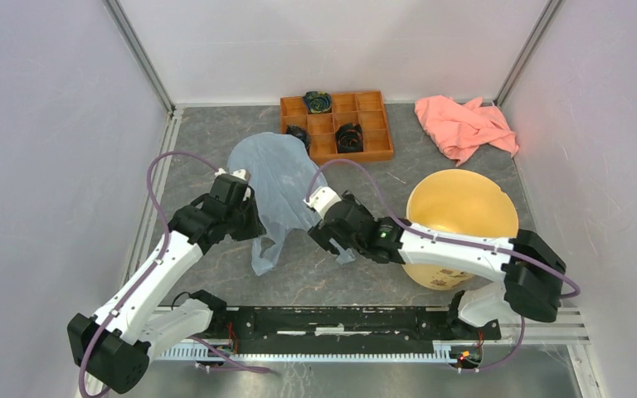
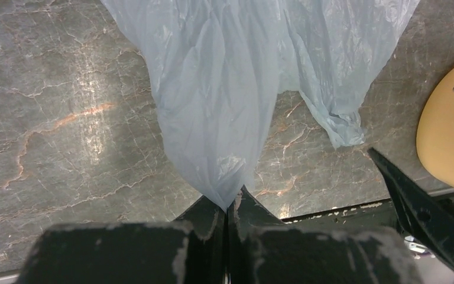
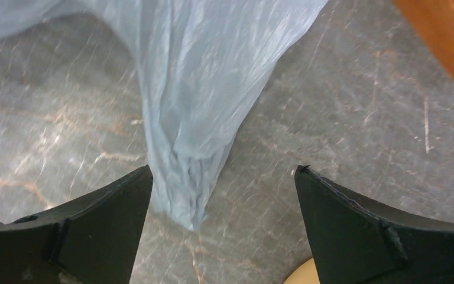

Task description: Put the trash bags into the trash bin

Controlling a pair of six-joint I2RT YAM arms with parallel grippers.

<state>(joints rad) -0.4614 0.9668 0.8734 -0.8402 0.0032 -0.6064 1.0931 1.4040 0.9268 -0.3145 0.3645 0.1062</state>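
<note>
- At mid-counter (image 1: 315, 274), the trash bag (image 1: 275, 178) hung lifted from a pinch, its lower folds trailing towards the surface; it was wholly outside the trash bin (image 1: 462, 207).
- The left tool (image 2: 229, 207) was pressed together on a gathered point of the film, with the sheet fanning away from it.
- The right tool (image 3: 223, 171) stood fully spread and gripped nothing. A drooping lobe of the bag hung between its fingers, close to one of them (contact could not be confirmed).
- The bin stood on the counter to the right of the bag, beyond the right forearm, with its mouth partly overhung by that forearm.
- Judgement: the step in hand was a second grasp by the right tool on that lobe.
- Recommendation: centre the lobe between the fingers before closing, and bite above the thin tip, where the film is bunched and less likely to slip.
- Recommendation: with both pinches secure, draw the film together rather than spreading it, since loose folds could catch on the bin's rim.
- Risk: the bin looked light and could be dragged or tipped by a trailing fold.
</note>
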